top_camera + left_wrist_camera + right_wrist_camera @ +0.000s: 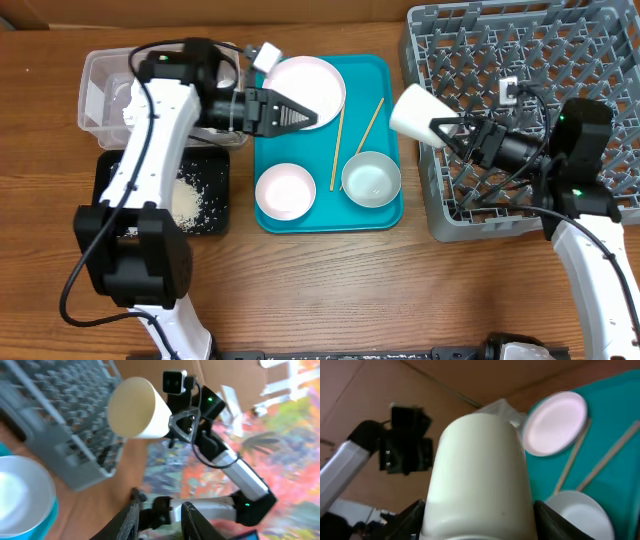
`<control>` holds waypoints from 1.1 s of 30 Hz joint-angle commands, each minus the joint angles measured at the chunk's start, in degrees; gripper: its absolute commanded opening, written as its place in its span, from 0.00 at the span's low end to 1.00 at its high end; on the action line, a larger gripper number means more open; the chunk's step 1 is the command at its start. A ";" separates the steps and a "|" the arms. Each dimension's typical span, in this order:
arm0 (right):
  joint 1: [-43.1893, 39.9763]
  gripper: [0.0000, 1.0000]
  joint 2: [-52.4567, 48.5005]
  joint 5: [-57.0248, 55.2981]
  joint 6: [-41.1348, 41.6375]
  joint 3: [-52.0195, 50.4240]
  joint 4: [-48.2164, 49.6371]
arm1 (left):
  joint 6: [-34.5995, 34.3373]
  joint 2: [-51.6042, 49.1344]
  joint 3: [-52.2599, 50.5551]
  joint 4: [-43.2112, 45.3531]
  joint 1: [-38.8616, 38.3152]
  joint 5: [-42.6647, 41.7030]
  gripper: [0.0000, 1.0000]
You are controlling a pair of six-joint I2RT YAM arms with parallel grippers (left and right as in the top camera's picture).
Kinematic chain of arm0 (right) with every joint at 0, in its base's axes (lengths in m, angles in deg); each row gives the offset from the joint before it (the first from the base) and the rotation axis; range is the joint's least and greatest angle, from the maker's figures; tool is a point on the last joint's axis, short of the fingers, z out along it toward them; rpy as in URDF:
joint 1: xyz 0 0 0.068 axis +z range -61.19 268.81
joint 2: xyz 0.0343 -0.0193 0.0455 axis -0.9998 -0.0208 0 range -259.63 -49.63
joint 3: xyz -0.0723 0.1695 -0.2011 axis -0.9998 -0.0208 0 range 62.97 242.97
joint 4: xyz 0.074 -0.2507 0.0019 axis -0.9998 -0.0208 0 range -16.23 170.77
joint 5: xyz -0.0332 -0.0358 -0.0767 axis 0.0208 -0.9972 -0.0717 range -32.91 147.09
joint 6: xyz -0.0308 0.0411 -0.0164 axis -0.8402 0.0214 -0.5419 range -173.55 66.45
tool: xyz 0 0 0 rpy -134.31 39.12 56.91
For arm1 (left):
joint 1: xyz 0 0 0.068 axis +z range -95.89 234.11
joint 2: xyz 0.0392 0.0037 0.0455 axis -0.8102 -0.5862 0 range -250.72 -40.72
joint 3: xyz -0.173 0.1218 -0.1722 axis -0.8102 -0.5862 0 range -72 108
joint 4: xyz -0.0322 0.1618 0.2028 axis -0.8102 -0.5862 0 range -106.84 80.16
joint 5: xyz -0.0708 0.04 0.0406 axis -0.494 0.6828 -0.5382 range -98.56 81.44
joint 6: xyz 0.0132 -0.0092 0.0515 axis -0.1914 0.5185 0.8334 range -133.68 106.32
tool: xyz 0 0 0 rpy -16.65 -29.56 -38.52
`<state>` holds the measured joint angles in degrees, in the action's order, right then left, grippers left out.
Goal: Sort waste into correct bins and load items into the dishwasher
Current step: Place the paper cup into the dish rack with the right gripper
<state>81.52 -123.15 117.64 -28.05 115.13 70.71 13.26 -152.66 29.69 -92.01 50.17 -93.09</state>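
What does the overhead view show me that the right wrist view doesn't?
Only overhead: the black tray with rice in it, the grey dish rack, and the pink bowl on the teal tray. Only right wrist: the right gripper close up, its fingers flanking the cup on both sides. Both: the cup held by the right gripper, the plate, the chopsticks, the teal tray, and the pale bowl nearest the cup.
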 commanded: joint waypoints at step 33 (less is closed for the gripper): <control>4.04 0.59 -10.99 -55.49 -6.54 24.90 -64.78 | -28.89 17.42 2.60 10.03 -4.61 72.74 0.60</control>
<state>84.80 -131.98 63.26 -34.11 139.20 6.05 -12.16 -134.91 31.61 -82.02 45.82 -26.36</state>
